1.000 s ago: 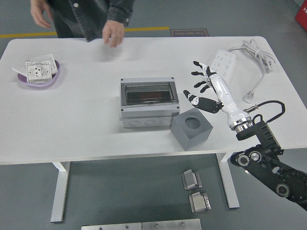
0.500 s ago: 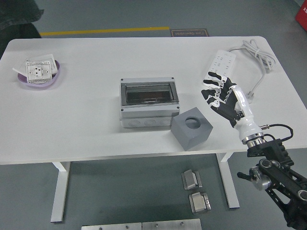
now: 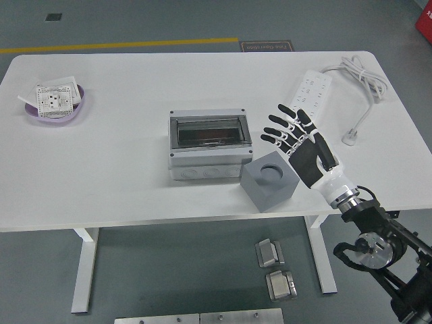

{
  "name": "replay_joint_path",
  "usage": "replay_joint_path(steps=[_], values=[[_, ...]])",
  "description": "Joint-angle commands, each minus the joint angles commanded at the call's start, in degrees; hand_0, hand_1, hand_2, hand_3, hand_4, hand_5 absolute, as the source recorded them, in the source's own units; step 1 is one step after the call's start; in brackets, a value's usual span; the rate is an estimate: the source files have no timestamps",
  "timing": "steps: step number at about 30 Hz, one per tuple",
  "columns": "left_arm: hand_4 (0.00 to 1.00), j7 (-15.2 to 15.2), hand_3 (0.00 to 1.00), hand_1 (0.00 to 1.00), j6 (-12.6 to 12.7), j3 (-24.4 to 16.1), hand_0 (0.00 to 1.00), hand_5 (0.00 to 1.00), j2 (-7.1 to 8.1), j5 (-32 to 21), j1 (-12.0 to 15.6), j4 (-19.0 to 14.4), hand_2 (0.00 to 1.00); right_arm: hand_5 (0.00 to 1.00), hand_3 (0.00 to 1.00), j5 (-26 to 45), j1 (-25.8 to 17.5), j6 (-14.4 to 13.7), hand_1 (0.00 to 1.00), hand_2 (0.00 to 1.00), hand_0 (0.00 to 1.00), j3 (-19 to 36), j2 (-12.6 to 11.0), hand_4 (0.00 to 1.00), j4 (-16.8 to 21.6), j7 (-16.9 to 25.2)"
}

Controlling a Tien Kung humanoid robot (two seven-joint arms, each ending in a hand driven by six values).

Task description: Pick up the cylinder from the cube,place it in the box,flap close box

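While the right hand hovers with fingers spread and empty just beside the grey cube, no cylinder shows in its round socket, though such a piece would likely be rigid, smooth, best pinched by its sides.

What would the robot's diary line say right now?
right hand: open, beside cube | cube: hole shows no cylinder | box: flap shut | left hand: unseen
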Motion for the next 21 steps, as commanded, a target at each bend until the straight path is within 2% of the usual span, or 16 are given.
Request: replay_joint_path(steps=[1, 6, 7, 16, 21], values=[[0.748, 0.0, 0.817, 0.71, 0.0, -0.02, 0.716, 0.47, -0.03, -0.02, 0.0, 0.01, 0.688, 0.963, 0.795, 1.25, 0.03, 0.7, 0.767, 0.79, 0.828, 0.02, 0.02, 0.969, 0.05, -0.21], [0.748, 0.0, 0.817, 0.71, -0.01, -0.09, 0.716, 0.47, -0.1, -0.07, -0.01, 0.03, 0.688, 0.963, 0.795, 5.48, 0.09, 3.65, 0.767, 0.79, 0.828, -0.13, 0.2, 0.969, 0.21, -0.86], [0.748, 0.0, 0.817, 0.71, -0.01, -0.09, 0.717, 0.469, -0.1, -0.07, 0.0, 0.03, 0.689, 0.998, 0.817, 5.94, 0.09, 4.07, 0.776, 0.808, 0.839, -0.18, 0.23, 0.985, 0.24, -0.9], [0.747, 0.01, 0.817, 0.71, 0.0, 0.04, 0.718, 0.467, -0.22, -0.24, 0.09, 0.08, 0.689, 0.998, 0.818, 11.89, 0.16, 7.97, 0.776, 0.806, 0.841, -0.84, 0.37, 0.997, -0.01, -0.32], [0.747, 0.02, 0.817, 0.711, 0.0, 0.19, 0.717, 0.466, -0.23, -0.39, 0.11, 0.09, 0.689, 0.998, 0.822, 15.08, 0.19, 7.76, 0.775, 0.811, 0.841, -0.95, 0.49, 0.998, -1.0, 0.56]])
